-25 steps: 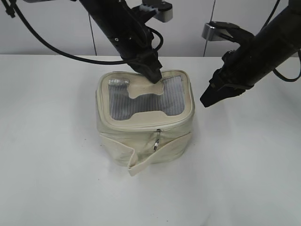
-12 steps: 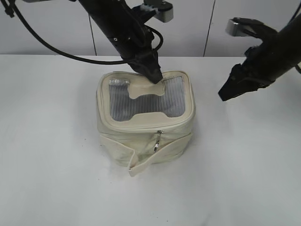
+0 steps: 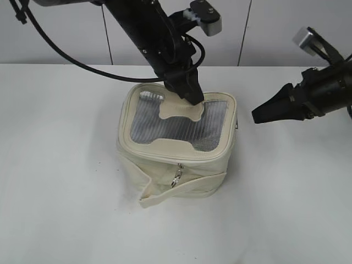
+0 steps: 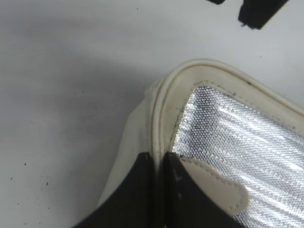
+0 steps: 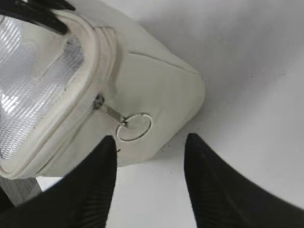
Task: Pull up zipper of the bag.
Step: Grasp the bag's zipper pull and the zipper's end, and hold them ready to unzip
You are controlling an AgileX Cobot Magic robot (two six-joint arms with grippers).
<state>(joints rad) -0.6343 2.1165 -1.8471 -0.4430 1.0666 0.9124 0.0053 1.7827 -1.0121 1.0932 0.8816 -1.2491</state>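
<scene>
The cream bag (image 3: 159, 159) stands mid-table, its grey mesh top with the H-shaped patch facing up. My left gripper (image 3: 193, 99) is shut on the back rim of the top panel; the left wrist view shows its jaws (image 4: 158, 156) pinching the cream rim (image 4: 164, 109). A silver zipper pull (image 3: 177, 175) hangs on the front face. My right gripper (image 3: 257, 116) is open and empty, apart from the bag on its left. In the right wrist view its jaws (image 5: 149, 140) sit just short of a ring-shaped zipper pull (image 5: 134, 127) on the bag's side (image 5: 156, 80).
The loose cream strap (image 3: 165, 193) sags round the bag's lower front. The white table (image 3: 66, 209) runs back to a pale wall. The left arm and its cable reach over the bag from the back left.
The left gripper has shifted right while holding the rim, dragging and turning the bag with it. The right gripper has drawn back to the right and levelled out.
</scene>
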